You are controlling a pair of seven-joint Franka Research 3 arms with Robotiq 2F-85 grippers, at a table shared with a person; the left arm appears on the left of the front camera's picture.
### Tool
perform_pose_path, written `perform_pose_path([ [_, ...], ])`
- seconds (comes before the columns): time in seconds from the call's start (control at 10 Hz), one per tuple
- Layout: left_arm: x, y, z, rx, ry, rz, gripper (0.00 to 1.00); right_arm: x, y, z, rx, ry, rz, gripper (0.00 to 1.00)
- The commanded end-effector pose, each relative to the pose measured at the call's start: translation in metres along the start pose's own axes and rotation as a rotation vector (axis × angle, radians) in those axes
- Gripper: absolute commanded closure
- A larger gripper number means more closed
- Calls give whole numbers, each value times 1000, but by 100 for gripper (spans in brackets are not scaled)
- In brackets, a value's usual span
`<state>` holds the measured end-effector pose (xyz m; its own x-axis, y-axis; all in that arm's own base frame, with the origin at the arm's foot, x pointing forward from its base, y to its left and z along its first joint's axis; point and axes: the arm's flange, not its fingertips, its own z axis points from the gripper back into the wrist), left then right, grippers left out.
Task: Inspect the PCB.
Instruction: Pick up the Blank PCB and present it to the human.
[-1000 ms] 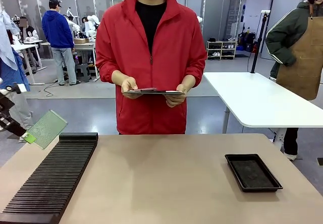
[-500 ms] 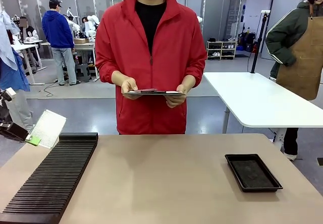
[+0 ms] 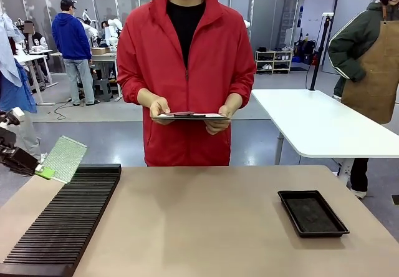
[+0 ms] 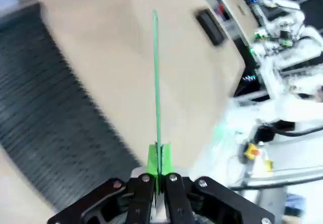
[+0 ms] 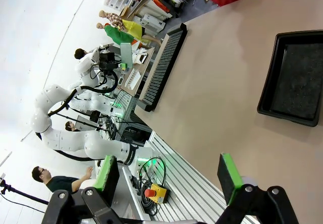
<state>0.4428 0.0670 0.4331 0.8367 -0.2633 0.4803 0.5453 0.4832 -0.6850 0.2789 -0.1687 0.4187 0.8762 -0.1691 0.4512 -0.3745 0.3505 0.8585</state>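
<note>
Rotating since a second ago, the PCB (image 3: 64, 158) is hovering by the slotted rack's (image 3: 68, 218) far-left corner, with the left gripper (image 3: 42, 172) pinching its edge. Inspection is seemingly underway, and next is calling for a steady tilt.

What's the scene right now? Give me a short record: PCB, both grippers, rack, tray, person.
PCB: in the air, tilted, beside the rack's far end
left gripper: fingers shut on the PCB's lower corner
right gripper: open, holding nothing
rack: black, slotted, on the table, left side
tray: black, right side
person: far side, holding a clipboard in both hands
</note>
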Motion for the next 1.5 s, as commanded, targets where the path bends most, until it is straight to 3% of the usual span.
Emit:
perform_pose_path([
  [0.0,33,9,-10,-220,35,258,97,1,0,1,10,-13,7,0],
  [0.2,59,21,-38,-381,42,420,97,1,0,1,10,-13,7,0],
  [0.4,84,34,-58,-564,-17,475,97,1,0,1,10,-13,7,0],
  [0.6,99,51,-76,-732,-2,470,97,1,0,1,10,-13,7,0],
  [0.9,113,62,-97,-792,7,572,97,1,0,1,10,-13,7,0],
  [1.1,109,64,-101,-771,-79,527,97,1,0,1,10,-13,7,0],
  [1.2,103,66,-106,-764,-7,549,97,1,0,1,10,-13,7,0],
  [1.4,103,66,-106,-764,-7,549,97,1,0,1,10,-13,7,0],
])
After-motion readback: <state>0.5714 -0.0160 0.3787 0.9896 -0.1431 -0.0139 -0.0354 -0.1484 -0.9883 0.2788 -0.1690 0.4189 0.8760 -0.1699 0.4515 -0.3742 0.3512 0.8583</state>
